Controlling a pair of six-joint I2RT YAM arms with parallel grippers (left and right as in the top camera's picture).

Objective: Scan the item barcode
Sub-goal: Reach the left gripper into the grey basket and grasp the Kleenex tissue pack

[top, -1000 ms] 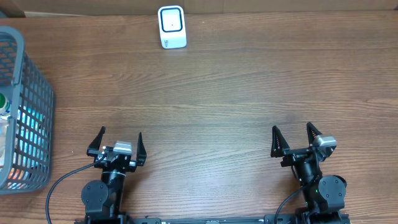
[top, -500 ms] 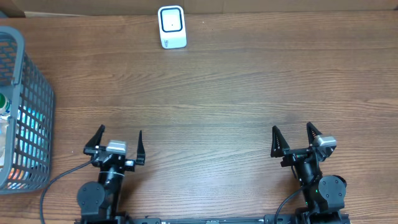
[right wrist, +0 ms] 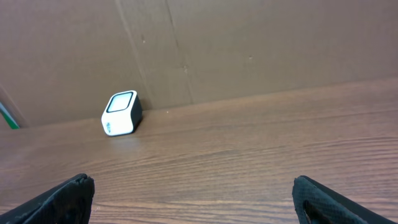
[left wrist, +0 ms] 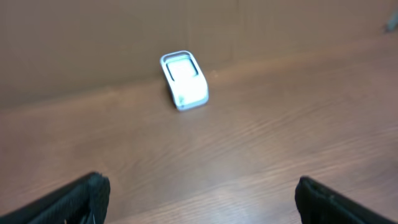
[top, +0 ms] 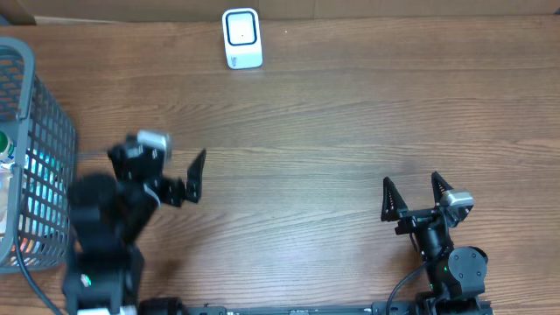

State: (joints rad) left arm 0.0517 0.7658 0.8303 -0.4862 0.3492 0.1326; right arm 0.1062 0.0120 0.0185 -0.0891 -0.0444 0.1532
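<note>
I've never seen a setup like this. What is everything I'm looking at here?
table: one, brown wood, under everything.
cardboard wall: one, brown, along the table's far edge.
scanner: one, white with a dark window, far edge, left of centre.
basket: one, grey mesh, left edge.
goods: count unclear, green, blue and orange bits, inside the basket, mostly hidden.
left gripper: one, black, open, empty, raised beside the basket.
right gripper: one, black, open, empty, near edge, right side.
</note>
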